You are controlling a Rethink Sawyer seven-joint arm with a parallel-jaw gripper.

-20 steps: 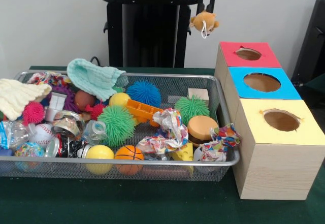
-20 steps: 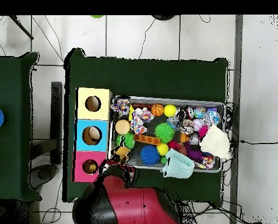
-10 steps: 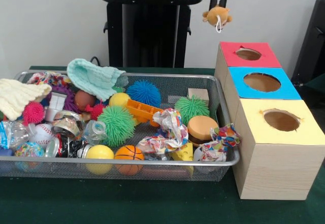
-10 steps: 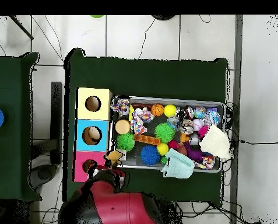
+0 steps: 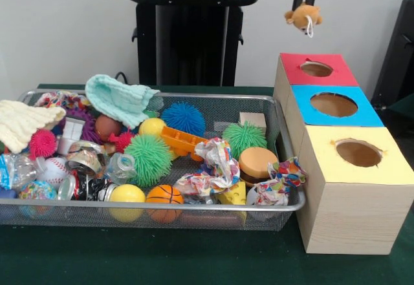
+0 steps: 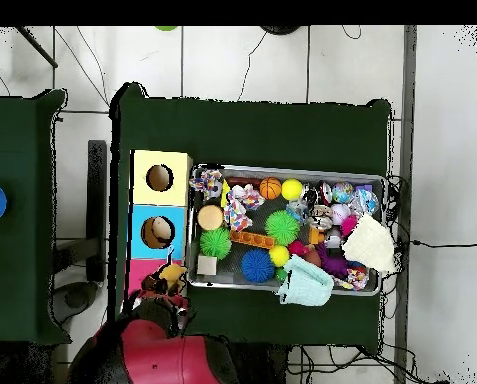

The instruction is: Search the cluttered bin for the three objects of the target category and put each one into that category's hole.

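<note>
My gripper [image 5: 305,4] hangs at the top of the front view, shut on a small tan plush toy [image 5: 303,17] with a white loop. The toy dangles above the bin-side edge of the red-topped box [image 5: 336,75], near the blue box. From overhead the plush toy [image 6: 172,272] shows over the red box [image 6: 140,272], with the arm [image 6: 152,350] covering most of that box. The blue box [image 5: 333,120] and yellow box [image 5: 362,172] stand in a row with it, each with a hole. The wire bin [image 5: 288,168] lies beside them, full of clutter.
The bin holds green spiky balls [image 5: 150,158], a blue spiky ball [image 5: 182,117], a basketball [image 5: 164,196], a yellow ball [image 5: 127,194], a baseball [image 5: 50,167], crumpled patterned cloths [image 5: 212,168], a teal cloth [image 5: 119,97] and a wooden block [image 5: 253,120]. A dark chair [image 5: 401,59] stands at the right.
The gripper has carried the plush toy sideways from over the bin's far corner to above the red box, rising slightly. Nothing in the bin has moved.
</note>
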